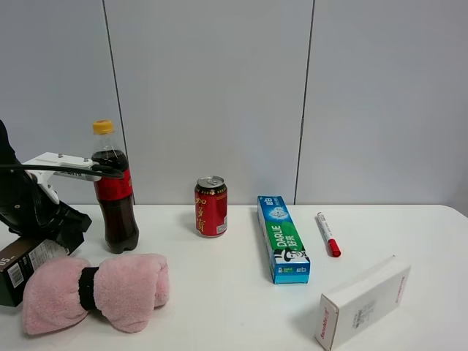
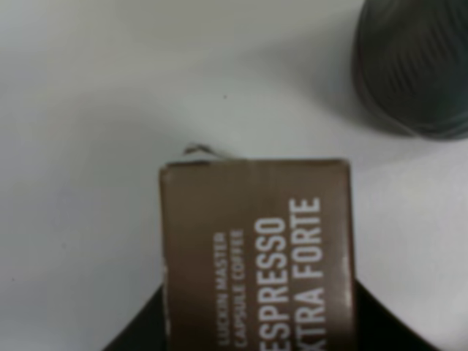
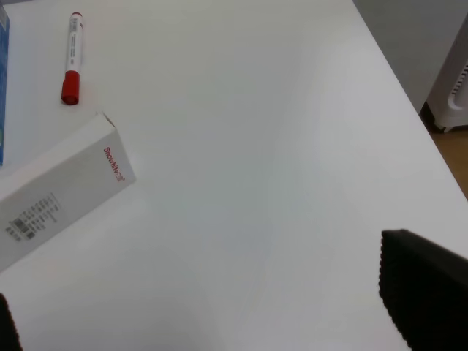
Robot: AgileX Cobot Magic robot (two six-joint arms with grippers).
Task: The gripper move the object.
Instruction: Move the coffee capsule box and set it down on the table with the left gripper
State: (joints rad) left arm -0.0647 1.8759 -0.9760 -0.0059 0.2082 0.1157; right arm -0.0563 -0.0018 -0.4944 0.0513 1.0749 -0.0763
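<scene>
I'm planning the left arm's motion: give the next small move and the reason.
Probably a short straight lift. The left gripper is shut on the carton, which sits low at the table, with the cola bottle close by and the pink plush in front of it. Rising first should clear both.

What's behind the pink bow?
The cola bottle stands upright behind the bow. To the bottle's left lies the brown carton, gripped by the left tool. The bow covers part of the carton's side, so its full length can't be seen.
</scene>
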